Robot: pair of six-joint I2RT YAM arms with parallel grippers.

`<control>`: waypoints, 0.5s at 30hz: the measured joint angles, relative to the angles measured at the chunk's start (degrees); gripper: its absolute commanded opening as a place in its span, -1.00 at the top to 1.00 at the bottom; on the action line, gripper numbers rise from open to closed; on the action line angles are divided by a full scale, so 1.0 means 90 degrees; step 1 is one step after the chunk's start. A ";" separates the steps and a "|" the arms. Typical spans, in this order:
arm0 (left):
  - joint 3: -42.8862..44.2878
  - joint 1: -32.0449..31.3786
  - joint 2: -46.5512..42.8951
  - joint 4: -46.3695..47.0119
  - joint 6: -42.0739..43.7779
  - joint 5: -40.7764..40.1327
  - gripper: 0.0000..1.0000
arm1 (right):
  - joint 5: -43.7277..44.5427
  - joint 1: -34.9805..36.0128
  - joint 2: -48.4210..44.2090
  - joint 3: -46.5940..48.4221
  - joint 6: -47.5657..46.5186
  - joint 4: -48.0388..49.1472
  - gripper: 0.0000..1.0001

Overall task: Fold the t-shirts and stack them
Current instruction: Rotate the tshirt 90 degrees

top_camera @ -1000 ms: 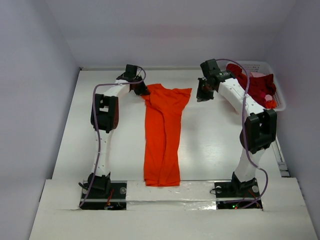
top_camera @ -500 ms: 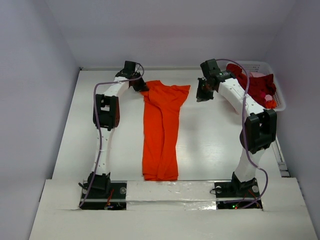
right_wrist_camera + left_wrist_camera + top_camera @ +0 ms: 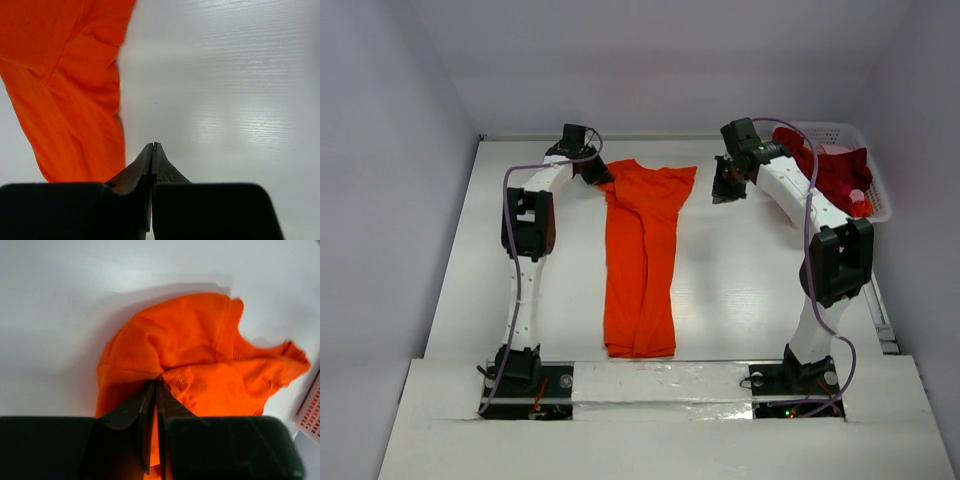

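- Top external: your orange t-shirt (image 3: pixel 642 260) lies as a long, narrow, wrinkled strip.
- Left gripper (image 3: pixel 156 384) pinches its bunched far corner.
- Right gripper (image 3: pixel 152 146) is closed and empty.

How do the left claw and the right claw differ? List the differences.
The left claw is shut on bunched cloth of the orange t-shirt; the right claw is shut on nothing. The left claw touches the shirt's far left corner; the right claw hangs over bare table, apart from it. Both are shut.
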 measured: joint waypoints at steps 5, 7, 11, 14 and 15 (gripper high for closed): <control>-0.1484 0.0061 -0.1197 -0.0102 0.0148 -0.0374 0.22 | -0.0121 0.0000 -0.0005 0.0000 -0.0083 0.0131 1.00; -0.1928 0.0131 -0.1790 -0.0172 0.0265 -0.0556 -0.14 | -0.0126 0.0000 -0.0022 0.0000 -0.0136 0.0153 1.00; -0.2191 0.0364 -0.2909 -0.0168 0.0529 -0.0848 -0.98 | -0.0146 0.0000 -0.0151 0.0000 -0.0189 0.0202 1.00; -0.2050 0.0605 -0.3468 -0.0039 0.0641 -0.0920 -0.98 | -0.0219 0.0002 -0.0296 -0.0002 -0.0194 0.0265 1.00; -0.2025 0.0653 -0.3582 0.0019 0.0673 -0.0937 -0.98 | -0.0250 0.0005 -0.0342 -0.0002 -0.0204 0.0274 0.96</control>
